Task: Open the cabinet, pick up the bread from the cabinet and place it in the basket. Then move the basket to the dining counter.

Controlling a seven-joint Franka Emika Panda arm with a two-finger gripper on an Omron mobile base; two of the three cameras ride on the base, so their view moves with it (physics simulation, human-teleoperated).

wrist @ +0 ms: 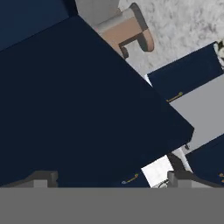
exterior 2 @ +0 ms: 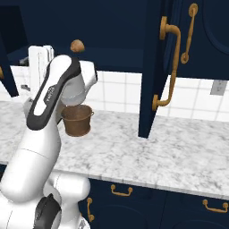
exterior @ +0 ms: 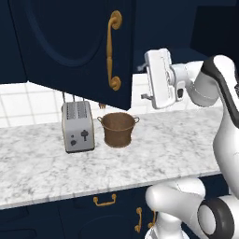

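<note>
Woven round basket (exterior: 118,129), veined marble worktop (exterior: 158,154)

Even, flat rendered light; soft, low-resolution edges.

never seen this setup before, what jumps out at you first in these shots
The tall navy cabinet stands with its doors swung open over the marble worktop, long brass handles catching the eye. Inside it, a small golden-brown bread sits on the shelf, above the white arm. On the worktop below stand a brown woven basket and, just to its left in the left base view, a grey toaster.
</note>
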